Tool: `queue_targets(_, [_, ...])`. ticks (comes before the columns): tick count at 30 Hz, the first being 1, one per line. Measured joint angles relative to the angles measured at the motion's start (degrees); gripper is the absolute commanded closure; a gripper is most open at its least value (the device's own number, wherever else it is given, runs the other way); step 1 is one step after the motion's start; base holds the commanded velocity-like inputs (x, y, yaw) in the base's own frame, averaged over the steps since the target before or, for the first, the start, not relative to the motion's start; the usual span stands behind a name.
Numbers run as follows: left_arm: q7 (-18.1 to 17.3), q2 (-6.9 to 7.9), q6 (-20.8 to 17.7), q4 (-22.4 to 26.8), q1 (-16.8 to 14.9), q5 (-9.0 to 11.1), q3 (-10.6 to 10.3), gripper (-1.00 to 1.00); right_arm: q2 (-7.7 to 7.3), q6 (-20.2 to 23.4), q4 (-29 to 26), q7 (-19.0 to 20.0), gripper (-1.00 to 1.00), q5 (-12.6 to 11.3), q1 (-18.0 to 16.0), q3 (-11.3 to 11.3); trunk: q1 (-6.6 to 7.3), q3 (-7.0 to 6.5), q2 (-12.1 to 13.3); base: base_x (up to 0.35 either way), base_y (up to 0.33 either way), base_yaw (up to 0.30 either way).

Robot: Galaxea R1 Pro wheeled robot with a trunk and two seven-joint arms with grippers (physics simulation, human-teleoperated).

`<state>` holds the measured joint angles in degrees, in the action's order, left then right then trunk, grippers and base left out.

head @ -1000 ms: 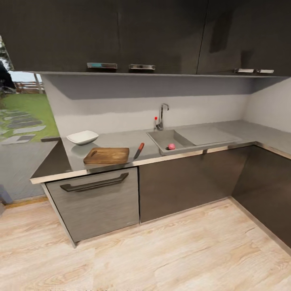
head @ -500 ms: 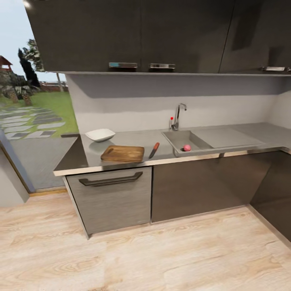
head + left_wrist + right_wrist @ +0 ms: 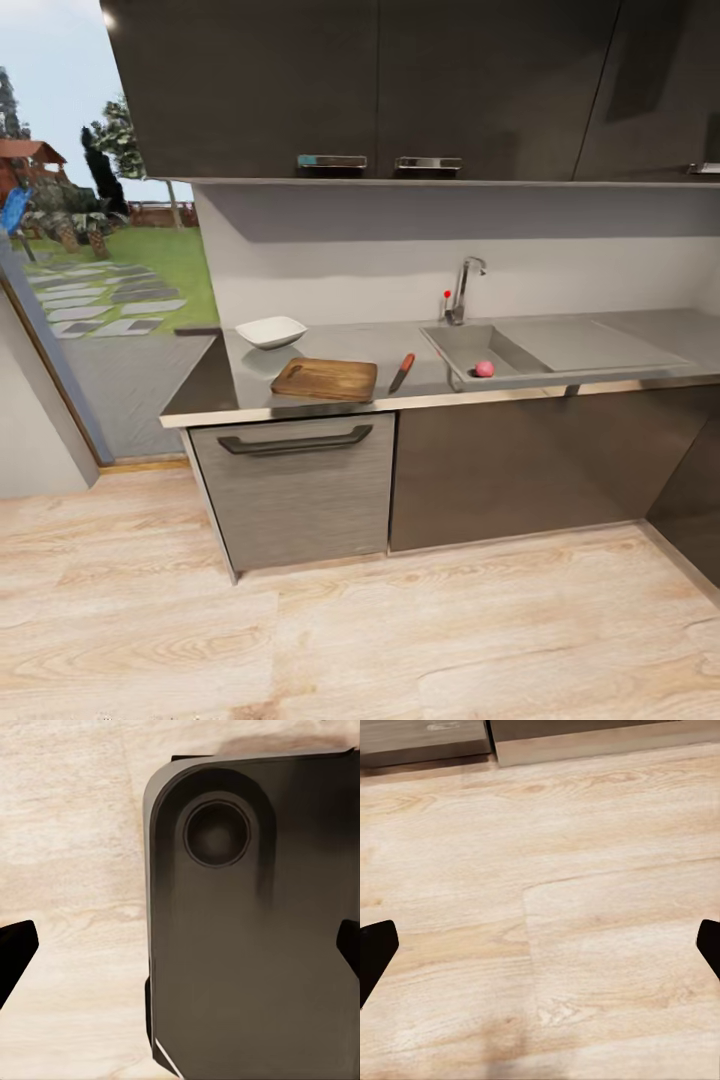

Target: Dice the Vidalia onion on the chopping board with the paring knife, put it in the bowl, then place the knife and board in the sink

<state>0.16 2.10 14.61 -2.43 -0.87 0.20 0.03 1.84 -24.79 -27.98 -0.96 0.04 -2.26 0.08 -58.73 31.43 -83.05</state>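
In the head view a small pink-red Vidalia onion [image 3: 484,368] lies in the grey sink [image 3: 462,347], under the chrome tap [image 3: 463,290]. Left of the sink on the grey countertop [image 3: 345,344] lies the paring knife [image 3: 402,372] with its red handle. The brown chopping board [image 3: 325,379] sits beside the knife, near the front edge. Behind the board stands the white bowl [image 3: 271,331]. My left gripper [image 3: 180,952] is open above my dark base. My right gripper [image 3: 540,952] is open over the wooden floor. Both are far from the counter.
A grey drawer front with a dark handle [image 3: 295,440] sits under the board, with dark cabinets [image 3: 520,460] to its right and dark wall cabinets [image 3: 380,90] above. A glass opening [image 3: 90,290] onto a garden is at the left. Light wooden floor [image 3: 400,630] lies before the counter.
The whole picture has shifted right, so the camera has moved; more of the garden opening shows at left. The things on the counter lie as before.
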Motion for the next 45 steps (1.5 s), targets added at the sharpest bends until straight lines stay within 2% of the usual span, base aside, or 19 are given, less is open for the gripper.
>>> queue_targets(14, [0.0,0.01,0.0,0.09,0.0,-0.02,-0.02,-1.0,0.0,0.0,-0.02,0.0,-1.0,-0.01,0.01,0.0,0.0,0.0,0.0,0.0,0.0,0.042])
queue_targets(36, [0.0,0.01,0.02,0.11,0.0,-0.04,0.01,-1.0,0.0,0.0,0.01,0.0,-1.0,0.04,-0.01,0.03,0.0,0.0,0.0,0.0,0.0,0.226])
queue_targets(45, [0.0,0.01,0.0,0.12,0.0,-0.04,0.05,-1.0,0.0,0.0,-0.07,0.0,-1.0,0.03,0.01,0.0,0.0,0.0,0.0,0.0,0.0,0.023])
